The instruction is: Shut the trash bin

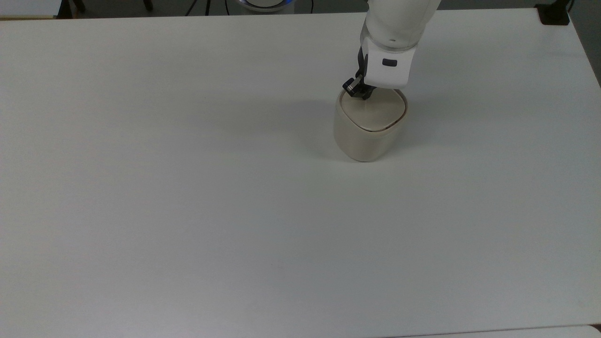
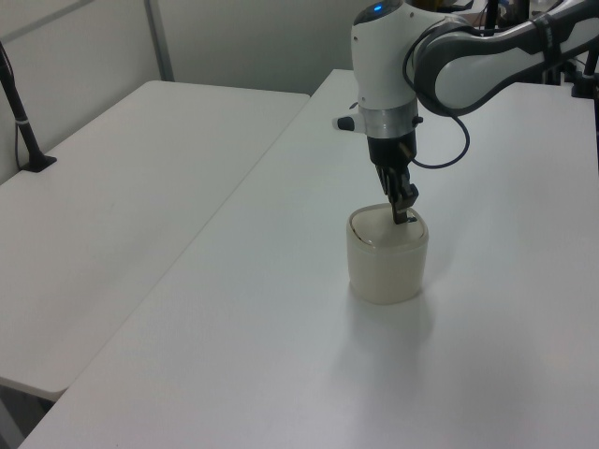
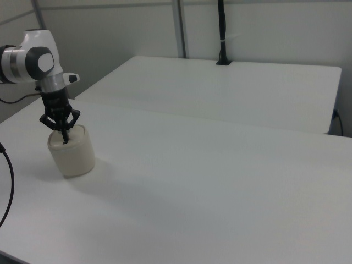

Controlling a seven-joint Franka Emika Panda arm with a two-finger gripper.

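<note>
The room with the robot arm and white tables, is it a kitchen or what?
More likely a robot lab or workshop. A robot arm is fixed by a bare white table holding just a trash bin, and black camera poles are clamped to the neighbouring table.

This looks like a robotics lab or test room. A plain white table [image 1: 188, 188] serves as the work surface, with a second white table [image 3: 231, 88] of the same kind set just beside it, on the left view's left. Pale partition walls [image 3: 264, 27] with metal framing posts close off the far side. A black pole clamped on a black base [image 3: 222, 33] stands at the far edge of the second table, and black cables [image 2: 440, 159] trail from the white robot arm [image 2: 449, 56].
</note>
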